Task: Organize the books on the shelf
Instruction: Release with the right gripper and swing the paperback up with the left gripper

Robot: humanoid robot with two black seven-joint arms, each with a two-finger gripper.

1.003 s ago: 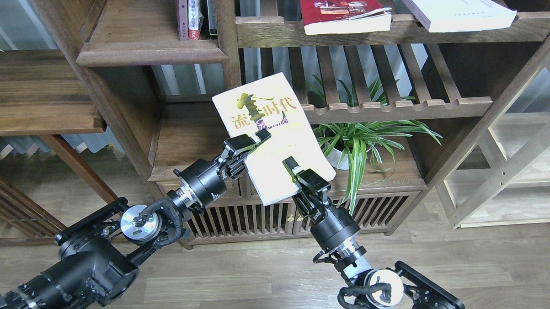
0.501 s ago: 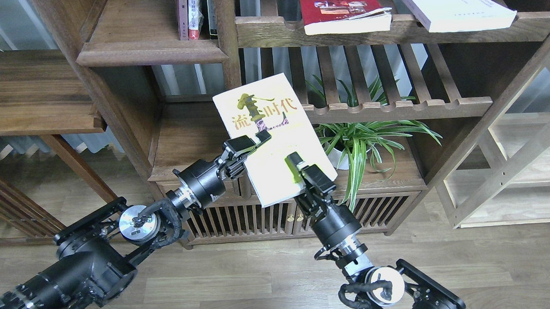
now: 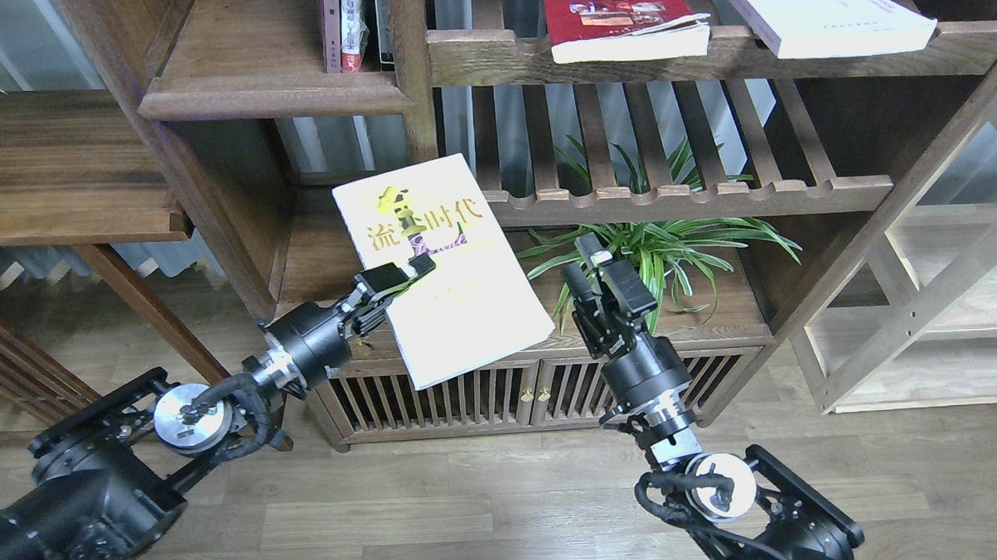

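Dark-brown bookcase [image 3: 276,97] fills most of the view, standing on a wood-plank floor [image 3: 490,512]. My left gripper [image 3: 403,277] is clamped on the left edge of the yellow-green paperback [image 3: 444,269], which hangs in the air, cover toward the camera, tilted so its top leans left. It's in front of the low cabinet [image 3: 469,393] with the slatted doors, not resting on any shelf.

My right gripper [image 3: 591,264] is off to the right of that book, clear of it, with nothing between its fingers, which stand a bit apart. Right behind and beside it is a potted spider plant [image 3: 655,254], tucked under the slatted rack [image 3: 670,195].

Up above the right gripper, the red book [image 3: 614,15] and the white book [image 3: 821,12] both lie flat on the upper shelf [image 3: 491,61]. Up and to the left, above the left gripper, a few upright books [image 3: 349,28] stand on the plank shelf [image 3: 268,93].
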